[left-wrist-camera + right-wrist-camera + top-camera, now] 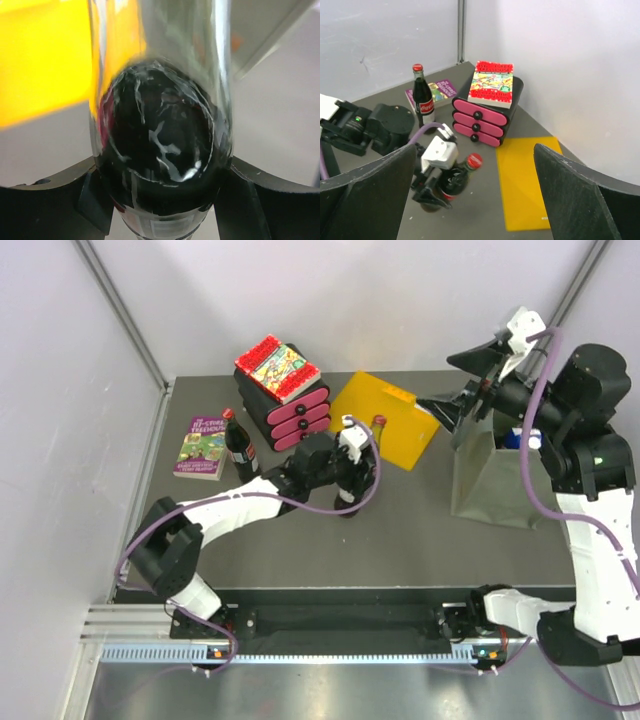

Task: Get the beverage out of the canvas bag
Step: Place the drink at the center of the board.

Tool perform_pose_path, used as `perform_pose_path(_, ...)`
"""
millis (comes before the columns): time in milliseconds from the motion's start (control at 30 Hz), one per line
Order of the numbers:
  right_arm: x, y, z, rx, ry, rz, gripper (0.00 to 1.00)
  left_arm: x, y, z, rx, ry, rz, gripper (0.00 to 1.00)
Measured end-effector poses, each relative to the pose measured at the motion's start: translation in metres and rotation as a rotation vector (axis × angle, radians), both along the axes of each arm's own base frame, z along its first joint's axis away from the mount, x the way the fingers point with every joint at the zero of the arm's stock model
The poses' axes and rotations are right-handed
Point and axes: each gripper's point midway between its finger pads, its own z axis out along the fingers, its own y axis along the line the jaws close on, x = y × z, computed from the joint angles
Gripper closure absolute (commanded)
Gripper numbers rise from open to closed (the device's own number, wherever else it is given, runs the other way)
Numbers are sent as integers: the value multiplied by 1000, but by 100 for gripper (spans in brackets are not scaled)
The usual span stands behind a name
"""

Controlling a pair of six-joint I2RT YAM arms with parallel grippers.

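My left gripper (349, 483) is shut on a dark cola bottle (362, 455) with a red cap (380, 423), held tilted over the middle of the table. In the left wrist view the bottle (160, 150) fills the frame between my two fingers (57, 200). It also shows in the right wrist view (451, 184). The olive canvas bag (492, 480) stands at the right with its top open. My right gripper (437, 380) is open and empty, up by the bag's far left rim. Its fingers (365, 190) frame the right wrist view.
A second cola bottle (239, 443) stands upright at the back left beside a purple book (202, 447). A black and pink drawer unit (290, 410) carries a book (283, 367). A flat yellow folder (385, 420) lies behind the held bottle. Something blue and white (521, 438) shows inside the bag.
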Motion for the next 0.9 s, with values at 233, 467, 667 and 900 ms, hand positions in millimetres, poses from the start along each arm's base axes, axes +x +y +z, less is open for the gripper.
perform_pose_path(233, 7, -2, -62, -61, 44, -6, 0, 9, 52, 1, 18, -86, 151, 100)
perform_pose_path(467, 5, -7, -159, -116, 121, -18, 0, 58, 98, 14, -6, -206, 340, 100)
perform_pose_path(667, 6, -10, -165, -108, 67, -45, 0, 103, 137, 16, -32, -260, 477, 100)
perform_pose_path(900, 12, -13, -172, -106, 48, -71, 0, 123, 156, -3, -34, -259, 515, 100)
